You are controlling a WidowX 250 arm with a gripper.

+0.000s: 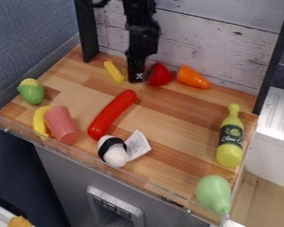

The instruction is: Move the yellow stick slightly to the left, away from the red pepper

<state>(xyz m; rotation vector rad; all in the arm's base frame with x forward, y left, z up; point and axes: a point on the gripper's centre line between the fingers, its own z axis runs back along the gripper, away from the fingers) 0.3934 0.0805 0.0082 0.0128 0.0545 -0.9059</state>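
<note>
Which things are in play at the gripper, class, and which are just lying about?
In play: black gripper, yellow stick and red pepper close beside it.
Lying about: tapered orange toy, corn, banana, pink cylinder, red sausage, black-banded white toy, paper tag, yellow-green bottle, green pear.

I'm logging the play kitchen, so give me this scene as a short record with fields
surface: wooden counter
hand: low at the back, beside the red toy pepper
back: yellow stick, orange pepper
middle: long red sausage
front: white piece with black band, paper tag
picture's left: toy corn, banana, pink cylinder
picture's right: yellow-green bottle, pale green toy
</note>
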